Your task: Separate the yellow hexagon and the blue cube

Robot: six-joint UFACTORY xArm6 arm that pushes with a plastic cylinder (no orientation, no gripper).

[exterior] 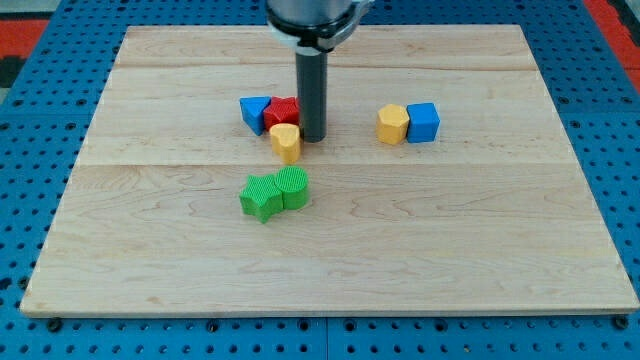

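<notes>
Yellow hexagon (pixel 393 125) touching blue cube (pixel 423 122)

Bright, even overhead light fills a sharp, slightly soft-edged picture, with no glare on the pale wooden board (pixel 330 250), where each block casts only a small, faint shadow close beneath itself.

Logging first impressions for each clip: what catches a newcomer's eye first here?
The dark rod dropping from the view's top, my tip beside a red block, blue block and small yellow block. To the view's right, the yellow hexagon and blue cube sit touching. Two green blocks lie below.
</notes>
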